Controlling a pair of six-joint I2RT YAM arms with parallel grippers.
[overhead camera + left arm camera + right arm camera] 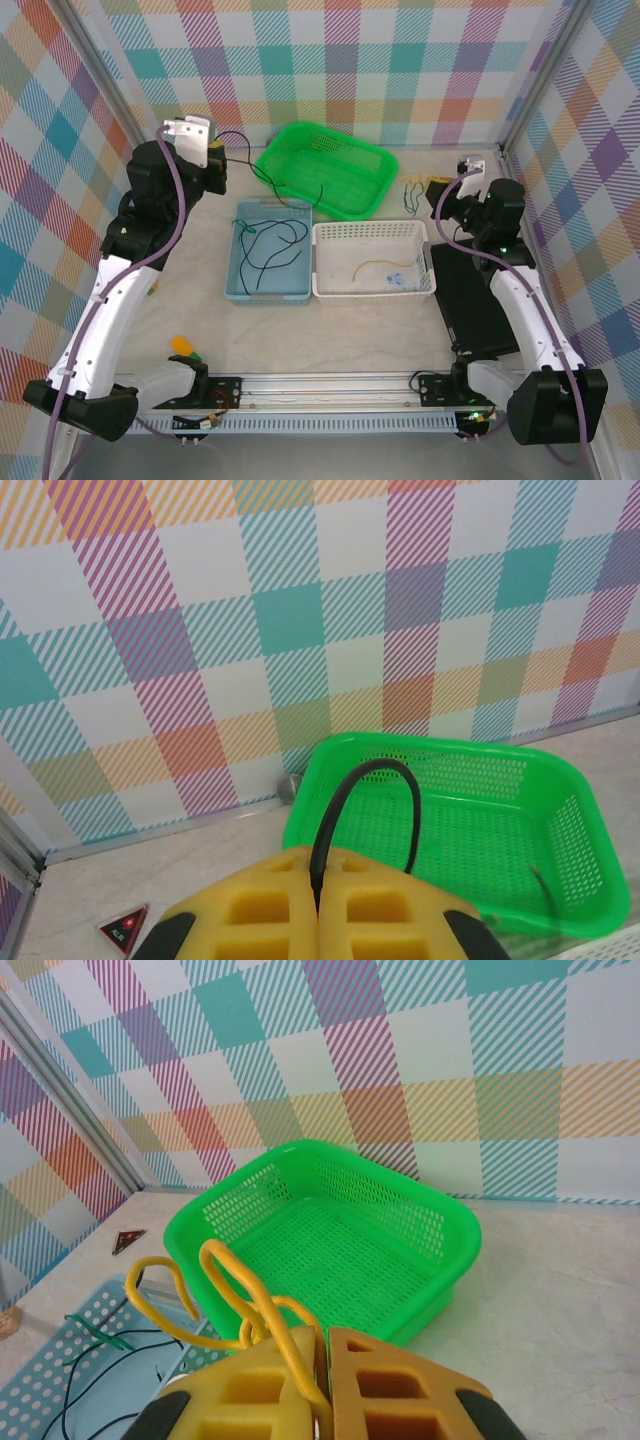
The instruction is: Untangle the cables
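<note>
My left gripper is raised at the back left, and its yellow pads are shut on a black cable. That cable arches away toward the green basket. My right gripper hovers at the back right; its pads are shut on a looped yellow cable. Thin yellow and green loops hang beside it. Dark green and black cables lie in the blue basket, and a short yellow cable lies in the white basket.
The green basket stands against the back wall. The blue and white baskets sit side by side mid-table. A black mat lies at the right under the right arm. A small orange-green item rests near the left base.
</note>
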